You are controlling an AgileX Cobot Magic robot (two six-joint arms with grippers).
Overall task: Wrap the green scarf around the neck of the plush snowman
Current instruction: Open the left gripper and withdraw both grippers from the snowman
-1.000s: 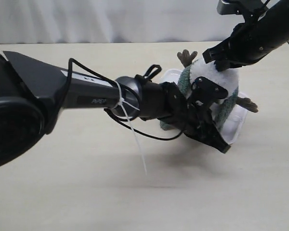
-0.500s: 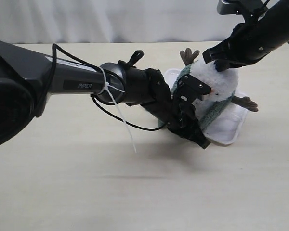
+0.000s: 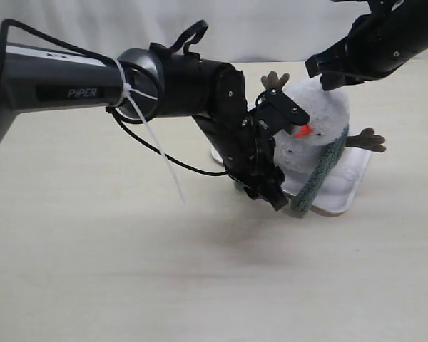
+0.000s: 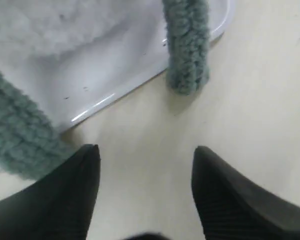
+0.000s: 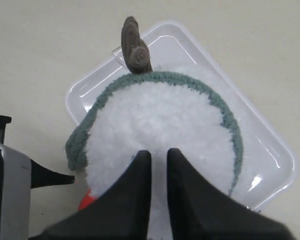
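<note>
The plush snowman (image 3: 321,117) stands on a white tray (image 3: 348,187), its orange nose facing the left arm. The green scarf (image 3: 319,174) loops round it below the head, and one end hangs down over the tray's front edge. From above, the scarf (image 5: 229,120) rings the white head (image 5: 160,115). My right gripper (image 5: 158,152) is slightly open and empty, just above the top of the head (image 3: 332,77). My left gripper (image 4: 145,150) is open and empty, pointing down at the table beside the tray (image 3: 273,198). Two scarf parts (image 4: 187,45) lie ahead of it.
The tray (image 4: 120,75) rests on a plain beige table. Brown twig arms (image 3: 371,140) stick out on both sides of the snowman. The left arm's cable and a white zip tie (image 3: 157,153) hang below the arm.
The left arm has lifted and drawn back from the snowman with its gripper open. The snowman now sits more upright, nose showing, and the scarf end hangs free in front.
</note>
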